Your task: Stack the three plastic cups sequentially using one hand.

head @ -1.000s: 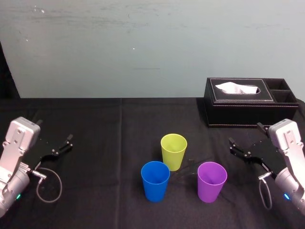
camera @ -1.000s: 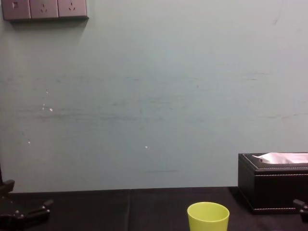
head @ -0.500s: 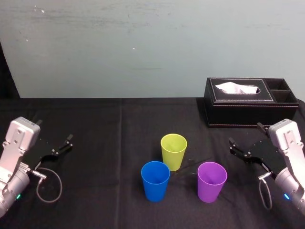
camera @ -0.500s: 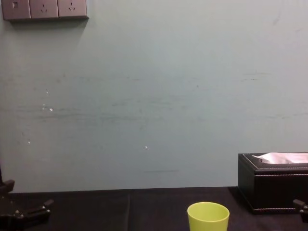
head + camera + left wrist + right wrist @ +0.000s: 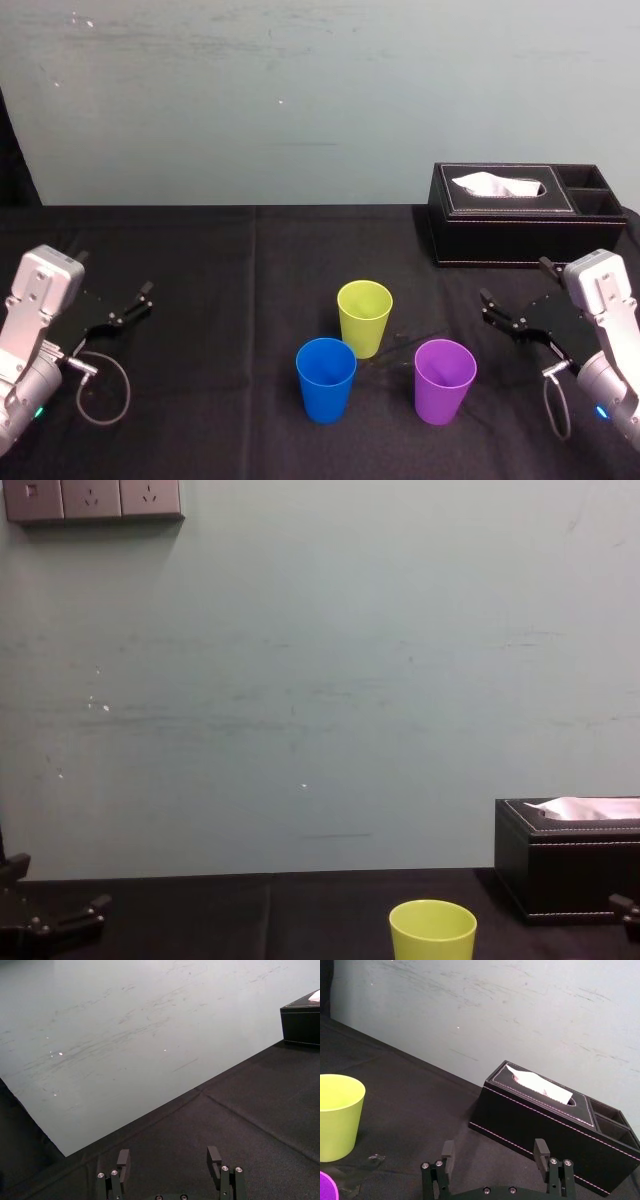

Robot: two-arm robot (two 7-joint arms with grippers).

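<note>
Cups stand apart: lime-yellow cup (image 5: 364,315), blue cup (image 5: 326,378), purple cup (image 5: 445,380); left gripper (image 5: 168,1152), right gripper (image 5: 494,1144) spread wide

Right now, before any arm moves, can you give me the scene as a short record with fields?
cups: lime-yellow cup, blue cup, purple cup; all upright, apart, none stacked
left gripper: open, empty, far left of the cups
right gripper: open, empty, right of the purple cup
other: black tissue box at the far right
</note>
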